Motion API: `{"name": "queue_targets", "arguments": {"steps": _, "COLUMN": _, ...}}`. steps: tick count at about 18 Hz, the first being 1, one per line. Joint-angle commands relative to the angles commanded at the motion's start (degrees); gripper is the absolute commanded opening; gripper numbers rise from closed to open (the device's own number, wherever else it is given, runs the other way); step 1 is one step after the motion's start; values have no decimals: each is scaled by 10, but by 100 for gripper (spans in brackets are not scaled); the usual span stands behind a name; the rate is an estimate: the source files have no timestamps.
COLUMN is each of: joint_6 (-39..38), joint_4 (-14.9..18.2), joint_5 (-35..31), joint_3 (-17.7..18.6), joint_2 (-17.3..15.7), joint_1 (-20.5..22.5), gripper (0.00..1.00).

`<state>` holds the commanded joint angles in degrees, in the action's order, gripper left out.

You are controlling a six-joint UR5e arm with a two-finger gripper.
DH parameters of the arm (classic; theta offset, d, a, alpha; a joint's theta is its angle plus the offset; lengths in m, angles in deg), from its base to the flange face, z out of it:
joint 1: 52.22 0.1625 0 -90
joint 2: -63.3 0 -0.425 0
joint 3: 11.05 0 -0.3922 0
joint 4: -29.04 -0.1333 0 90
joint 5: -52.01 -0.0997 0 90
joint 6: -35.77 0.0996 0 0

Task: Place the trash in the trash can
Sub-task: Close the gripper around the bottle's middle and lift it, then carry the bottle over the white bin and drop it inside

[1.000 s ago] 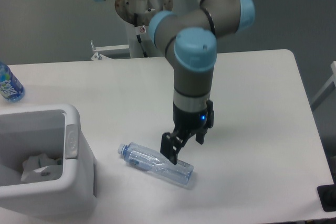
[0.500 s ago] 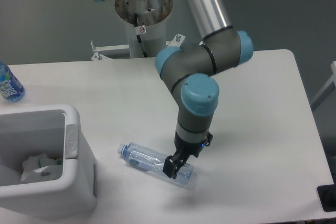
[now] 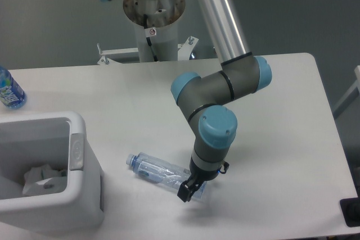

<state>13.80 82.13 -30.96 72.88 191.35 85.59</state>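
A crushed clear bluish plastic bottle [image 3: 156, 170] lies on its side on the white table, its cap pointing left. My gripper [image 3: 189, 190] is still coming down, a little above the bottle's right, bottom end, and one dark finger [image 3: 183, 193] shows in front of it. The wrist hides the other finger, so the width of the jaws is not readable. The white trash can [image 3: 77, 145] stands at the front left, about a hand-length left of the bottle's cap. A crumpled white wrapper [image 3: 42, 177] lies inside it.
A blue-labelled water bottle [image 3: 9, 90] stands at the table's far left edge. The robot's base column [image 3: 153, 21] rises behind the table's back edge. A dark object [image 3: 351, 213] sits at the front right corner.
The arm has folded down and my gripper has dropped from well above the bottle to a little above its right end. The bottle has not moved.
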Motion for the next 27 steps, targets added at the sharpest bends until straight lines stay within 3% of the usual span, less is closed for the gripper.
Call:
{"name": "queue_targets", "arguments": {"steps": 5, "joint_6": 0, "joint_4": 0, "joint_5": -2, "joint_3": 6, "joint_2": 3, "joint_1": -4, "gripper": 100}}
{"name": "queue_targets", "arguments": {"steps": 9, "joint_6": -1, "joint_4": 0, "joint_5": -1, "joint_3": 11, "joint_2": 0, "joint_1": -14, "gripper": 73}}
{"name": "queue_targets", "arguments": {"steps": 15, "joint_6": -1, "joint_4": -1, "joint_5": -1, "joint_3": 15, "joint_2": -4, "joint_1": -18, "gripper": 54}}
{"name": "queue_targets", "arguments": {"steps": 20, "joint_6": 2, "joint_4": -1, "joint_5": -2, "joint_3": 15, "joint_2": -17, "joint_1": -17, "gripper": 53}}
{"name": "queue_targets", "arguments": {"steps": 23, "joint_6": 9, "joint_4": -2, "joint_5": -1, "joint_3": 10, "joint_2": -52, "joint_1": -15, "gripper": 53}}
{"name": "queue_targets", "arguments": {"steps": 27, "joint_6": 7, "joint_4": -3, "joint_5": 4, "joint_3": -47, "joint_2": -97, "joint_1": 8, "gripper": 53}}
